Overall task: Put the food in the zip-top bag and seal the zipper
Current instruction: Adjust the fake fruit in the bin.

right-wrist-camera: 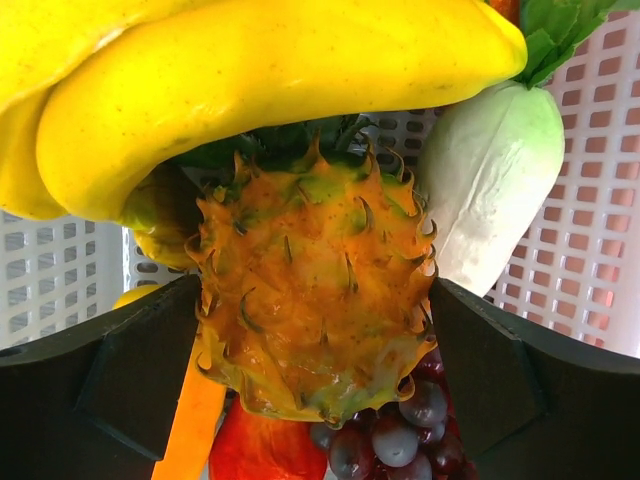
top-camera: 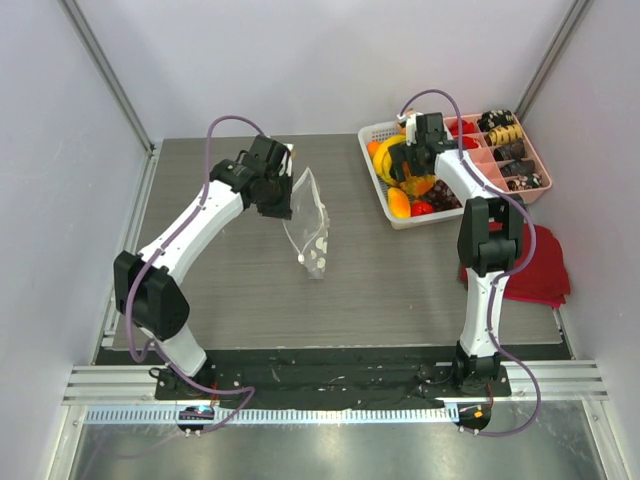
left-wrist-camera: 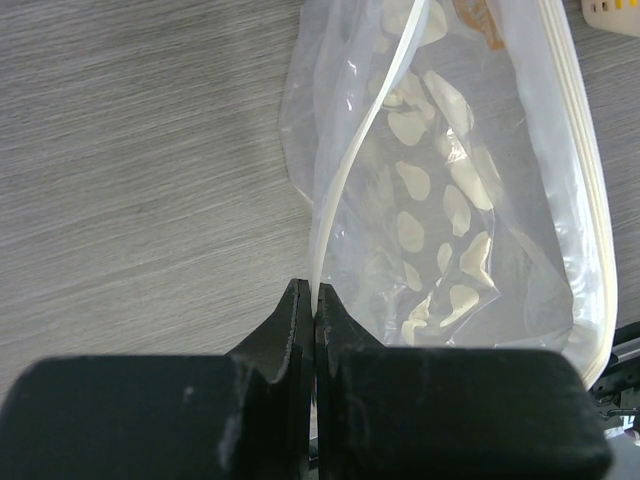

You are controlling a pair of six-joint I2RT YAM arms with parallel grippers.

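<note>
left gripper: raised over the grey table, jaws pressed together on the zipper of the zip-top bag. the dotted bag hangs from that grip, mouth gaping. right gripper: down in the white mesh basket, fingers open around both sides of the orange scaly fruit. the fruit sits under a yellow banana, beside the white radish, above dark grapes. pink tray adjoins the basket's right side.
</note>
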